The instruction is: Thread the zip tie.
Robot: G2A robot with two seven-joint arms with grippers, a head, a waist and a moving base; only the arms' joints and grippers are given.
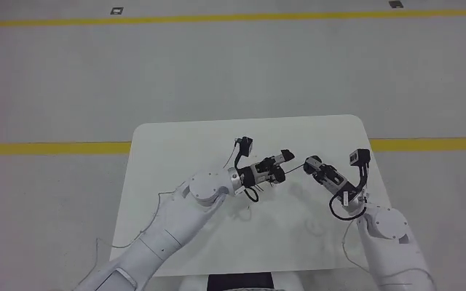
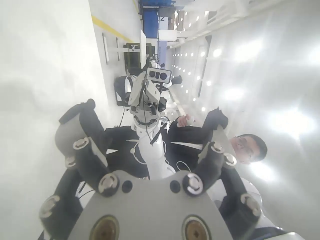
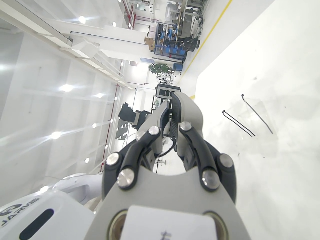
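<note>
Two grippers face each other above the white table [image 1: 175, 145], tips nearly meeting. My right gripper [image 1: 313, 164] is clenched. I take the thin dark strip poking out of it toward the other arm to be the zip tie [image 2: 158, 133]; whether head or tail leads, I can't make out. My left gripper [image 1: 284, 165] is spread wide with nothing in it.

I judge the step in hand to be getting a second grip on the free end, so it can be bent round to the head. To do it well I'd close the left fingers near the tip of the strip, not midway. I'd hold firm on the right so the strip doesn't twist, and line its flat face up with the slot before pushing. Spare ties [image 3: 238, 123] lie on the table, beside and below the left gripper.
</note>
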